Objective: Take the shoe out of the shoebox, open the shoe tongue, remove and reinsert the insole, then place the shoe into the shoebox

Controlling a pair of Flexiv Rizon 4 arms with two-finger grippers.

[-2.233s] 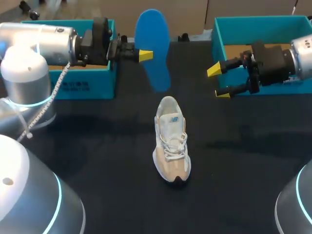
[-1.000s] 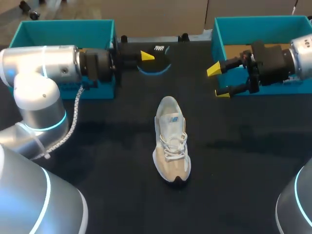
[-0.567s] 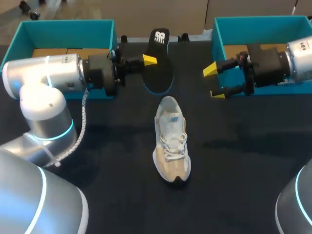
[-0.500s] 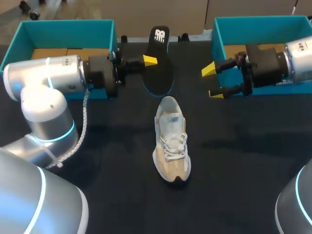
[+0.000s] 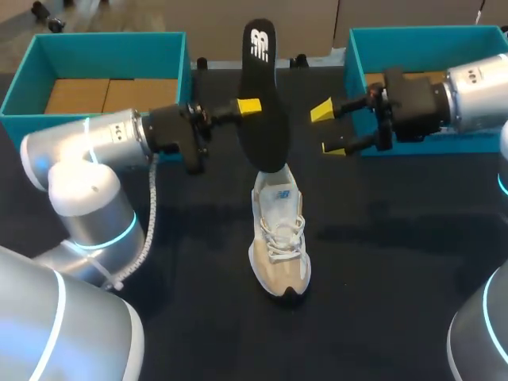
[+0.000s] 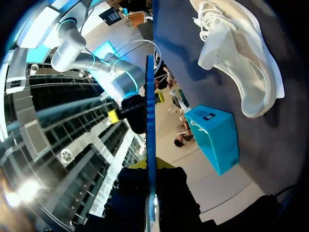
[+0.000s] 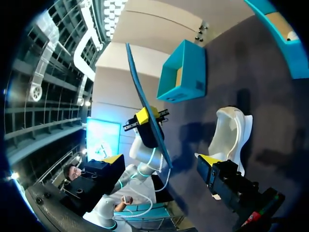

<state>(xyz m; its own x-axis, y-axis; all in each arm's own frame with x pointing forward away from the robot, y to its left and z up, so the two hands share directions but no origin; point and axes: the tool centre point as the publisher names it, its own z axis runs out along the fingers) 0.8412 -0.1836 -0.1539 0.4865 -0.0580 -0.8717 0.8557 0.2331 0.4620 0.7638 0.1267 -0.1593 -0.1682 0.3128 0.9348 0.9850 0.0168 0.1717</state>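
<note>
Insole, black on its top face with a white logo near the upper end and blue underneath, is held roughly level in the air, tilted a little down toward the shoe, clamped between the fingers of the left gripper, which reaches in sideways from the left. In the left wrist view it shows edge-on as a thin blue line running out from between the yellow tips. Its lower end hangs by the heel of the shoe; the right wrist view shows a gap between the two. The shoe, a white and beige sneaker with white laces, sits upright on its sole in the middle of the black table, outside both boxes, with its dark toe toward the robot. The right gripper hovers just to the right of the insole with its fingers spread apart and nothing between them (one yellow tip above the other). The left teal box and the right teal box stand open at the far corners, and the right arm passes over the right one.
</note>
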